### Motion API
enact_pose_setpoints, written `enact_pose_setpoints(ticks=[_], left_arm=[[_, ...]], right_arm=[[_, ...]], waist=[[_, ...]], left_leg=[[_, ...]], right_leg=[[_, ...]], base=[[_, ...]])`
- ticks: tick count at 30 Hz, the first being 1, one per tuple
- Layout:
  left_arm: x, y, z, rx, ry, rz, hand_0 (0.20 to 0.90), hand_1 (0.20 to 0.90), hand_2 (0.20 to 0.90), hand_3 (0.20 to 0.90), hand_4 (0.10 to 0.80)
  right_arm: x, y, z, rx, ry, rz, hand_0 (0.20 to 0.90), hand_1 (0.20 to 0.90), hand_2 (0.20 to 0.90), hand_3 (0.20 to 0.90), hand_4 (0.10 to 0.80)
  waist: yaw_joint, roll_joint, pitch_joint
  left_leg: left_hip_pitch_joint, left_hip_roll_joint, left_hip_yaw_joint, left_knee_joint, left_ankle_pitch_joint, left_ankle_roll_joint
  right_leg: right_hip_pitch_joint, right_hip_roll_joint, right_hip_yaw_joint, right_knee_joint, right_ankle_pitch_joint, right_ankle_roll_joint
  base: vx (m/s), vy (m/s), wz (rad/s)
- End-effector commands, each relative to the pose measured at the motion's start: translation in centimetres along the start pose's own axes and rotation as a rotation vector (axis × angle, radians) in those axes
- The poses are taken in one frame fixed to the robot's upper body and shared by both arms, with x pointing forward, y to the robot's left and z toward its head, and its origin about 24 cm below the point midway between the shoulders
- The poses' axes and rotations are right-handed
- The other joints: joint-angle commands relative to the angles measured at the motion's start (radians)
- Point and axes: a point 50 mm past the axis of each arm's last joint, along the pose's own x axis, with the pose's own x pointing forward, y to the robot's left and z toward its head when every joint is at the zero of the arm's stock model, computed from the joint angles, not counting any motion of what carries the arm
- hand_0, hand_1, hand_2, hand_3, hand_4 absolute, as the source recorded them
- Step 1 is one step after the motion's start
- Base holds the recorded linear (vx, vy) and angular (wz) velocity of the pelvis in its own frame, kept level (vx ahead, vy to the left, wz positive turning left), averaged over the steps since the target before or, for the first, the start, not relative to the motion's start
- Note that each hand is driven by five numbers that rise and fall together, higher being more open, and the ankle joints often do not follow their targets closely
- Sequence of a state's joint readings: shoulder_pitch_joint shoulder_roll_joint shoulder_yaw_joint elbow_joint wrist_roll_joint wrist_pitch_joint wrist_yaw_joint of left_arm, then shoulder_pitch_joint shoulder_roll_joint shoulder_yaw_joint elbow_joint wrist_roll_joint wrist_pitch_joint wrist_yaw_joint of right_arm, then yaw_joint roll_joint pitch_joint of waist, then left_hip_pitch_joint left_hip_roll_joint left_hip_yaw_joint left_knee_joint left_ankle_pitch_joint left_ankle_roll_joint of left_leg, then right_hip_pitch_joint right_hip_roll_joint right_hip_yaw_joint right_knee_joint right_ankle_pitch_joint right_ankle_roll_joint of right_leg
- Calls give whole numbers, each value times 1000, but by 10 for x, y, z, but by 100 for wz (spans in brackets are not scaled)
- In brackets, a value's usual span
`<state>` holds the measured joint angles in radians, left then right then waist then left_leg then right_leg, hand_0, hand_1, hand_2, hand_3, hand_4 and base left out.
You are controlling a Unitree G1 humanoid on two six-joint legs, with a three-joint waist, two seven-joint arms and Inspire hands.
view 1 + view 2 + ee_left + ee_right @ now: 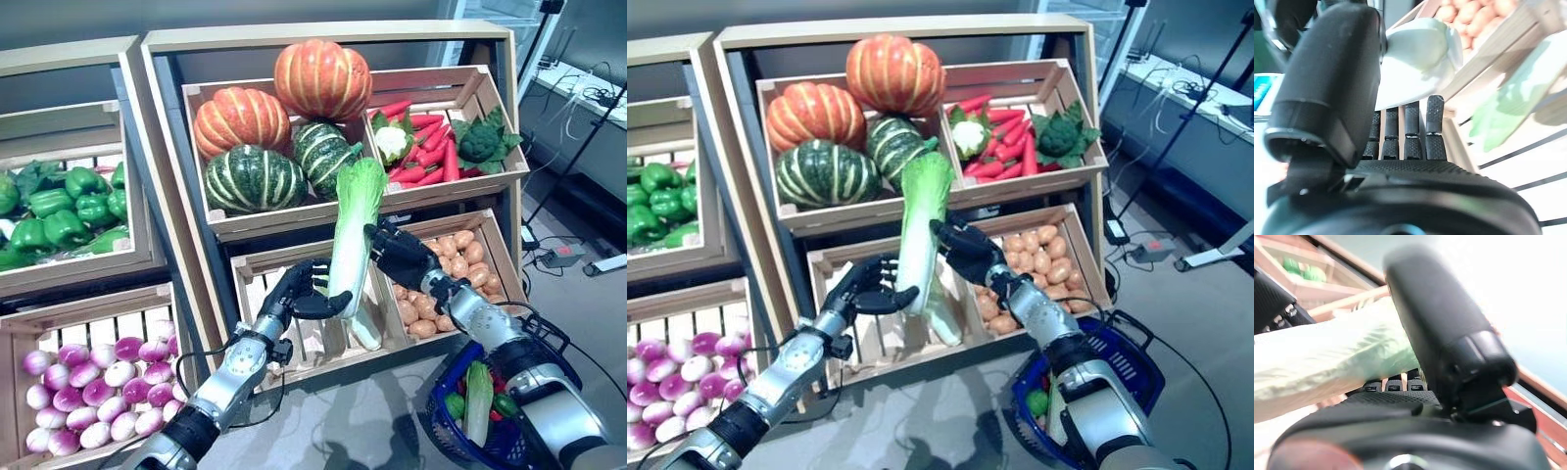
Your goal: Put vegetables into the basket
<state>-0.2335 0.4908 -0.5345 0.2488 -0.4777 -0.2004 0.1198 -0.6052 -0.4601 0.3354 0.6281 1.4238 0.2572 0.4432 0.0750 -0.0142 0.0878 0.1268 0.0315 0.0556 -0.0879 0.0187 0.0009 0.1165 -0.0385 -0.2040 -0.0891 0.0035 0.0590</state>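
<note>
Right robot hand (400, 253) is open beside the upright cabbage (351, 235), left robot hand (306, 290) curled on its lower stalk (steadying, I judge) above the lower crate (257, 262), basket (443, 431) low right.

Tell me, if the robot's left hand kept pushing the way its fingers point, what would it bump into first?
Nothing new: the left hand already grips the cabbage. Beyond it sits the right hand, though depth is uncertain.

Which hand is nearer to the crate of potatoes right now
Right. The right hand is open beside the cabbage at the potato crate's near-left edge; the left hand holds the stalk's lower part, across it over the slatted crate.
</note>
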Motion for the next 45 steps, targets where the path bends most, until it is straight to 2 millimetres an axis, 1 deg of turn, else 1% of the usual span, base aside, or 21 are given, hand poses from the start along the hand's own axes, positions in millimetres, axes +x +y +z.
enact_pose_setpoints(ticks=[1,8,9,11,13,14,16,19,23,29,34,37,38,39,40,41,44,45], left_arm=[[16,-82,74,18,-398,-474,300,300,300,300,400],[14,-87,66,21,-375,-482,300,300,300,300,400],[14,-87,65,22,-372,-482,300,300,300,300,400],[14,-87,63,23,-364,-485,300,300,300,300,400],[14,-88,62,27,-356,-489,300,300,300,300,400],[13,-89,60,29,-349,-491,300,300,300,300,400],[13,-89,58,29,-338,-494,300,300,300,300,400],[12,-91,56,27,-329,-493,300,300,300,300,400],[11,-93,54,25,-326,-494,300,300,300,300,400],[12,-92,53,12,-317,-480,300,300,300,300,400],[11,-87,49,1,-301,-453,300,300,300,300,400],[11,-83,46,-3,-284,-419,300,300,300,300,400],[12,-79,43,-18,-259,-390,900,900,900,900,800],[12,-78,42,-21,-257,-387,900,900,900,900,800],[12,-75,39,-34,-235,-361,900,900,900,900,800],[13,-67,32,-54,-197,-310,900,900,900,900,800],[11,-51,20,-78,-146,-227,900,900,900,900,800],[8,-42,14,-78,-127,-183,900,900,900,900,800]], right_arm=[[56,112,10,84,-36,625,900,900,900,900,800],[55,113,26,13,-40,648,900,900,900,900,800],[54,113,29,-3,-54,647,815,815,815,815,744],[54,113,36,-17,-91,648,580,580,580,580,587],[54,115,43,-39,-145,640,300,300,300,300,400],[54,117,51,-49,-204,639,300,300,300,300,400],[53,120,58,-67,-260,627,300,300,300,300,400],[52,123,64,-88,-320,628,300,300,300,300,400],[52,123,66,-83,-338,622,300,300,300,300,400],[51,117,64,-96,-317,587,300,300,300,300,400],[47,106,62,-106,-297,540,300,300,300,300,400],[44,96,60,-133,-281,489,300,300,300,300,400],[41,89,59,-160,-270,449,300,300,300,300,400],[41,88,59,-162,-269,445,300,300,300,300,400],[39,83,60,-175,-265,411,300,300,300,300,400],[34,71,58,-204,-254,352,300,300,300,300,400],[22,52,54,-261,-225,253,300,300,300,300,400],[15,42,53,-269,-216,202,300,300,300,300,400]], waist=[[11,-25,-103],[12,-33,-109],[12,-34,-109],[12,-35,-108],[13,-36,-107],[13,-36,-106],[12,-35,-105],[11,-33,-103],[12,-32,-102],[9,-32,-101],[4,-31,-102],[-1,-30,-100],[-3,-29,-99],[-3,-29,-100],[-5,-29,-99],[-8,-30,-98],[-14,-31,-97],[-17,-31,-95]], left_leg=[[-15,-37,-19,1,-49,19],[-16,-37,-21,1,-50,21],[-16,-37,-22,1,-50,21],[-16,-37,-22,1,-50,21],[-16,-37,-22,1,-50,21],[-16,-36,-23,1,-49,21],[-16,-36,-25,1,-50,22],[-16,-35,-22,1,-50,22],[-15,-33,-20,1,-49,22],[-16,-31,-17,1,-48,20],[-18,-27,-8,1,-48,18],[-19,-25,-3,1,-48,17],[-20,-25,-2,1,-48,17],[-20,-25,-2,1,-48,17],[-19,-25,0,1,-49,17],[-18,-24,4,1,-49,17],[-17,-22,13,1,-48,17],[-15,-21,18,1,-48,17]], right_leg=[[-6,-34,0,2,21,-4],[-6,-33,0,2,19,-3],[-6,-33,0,2,19,-3],[-6,-33,0,2,19,-3],[-5,-32,0,2,20,-3],[-5,-32,1,2,20,-4],[-5,-31,3,2,20,-4],[-5,-32,4,2,20,-4],[-5,-32,3,2,22,-4],[-8,-32,3,2,24,-3],[-13,-33,4,2,27,-2],[-17,-33,8,2,29,-1],[-19,-32,11,2,30,-1],[-19,-32,12,2,30,-1],[-19,-32,13,2,31,-1],[-20,-31,15,2,34,-1],[-23,-31,21,2,37,-1],[-24,-31,23,2,39,-2]], base=[[-8,-6,6],[-9,-6,8],[0,0,0],[0,0,0],[0,0,0],[0,0,0],[0,0,0],[0,0,0],[0,0,0],[0,0,0],[0,0,0],[0,0,0],[0,0,0],[0,0,0],[10,9,-4],[12,10,-5],[5,10,-5],[2,11,-11]])
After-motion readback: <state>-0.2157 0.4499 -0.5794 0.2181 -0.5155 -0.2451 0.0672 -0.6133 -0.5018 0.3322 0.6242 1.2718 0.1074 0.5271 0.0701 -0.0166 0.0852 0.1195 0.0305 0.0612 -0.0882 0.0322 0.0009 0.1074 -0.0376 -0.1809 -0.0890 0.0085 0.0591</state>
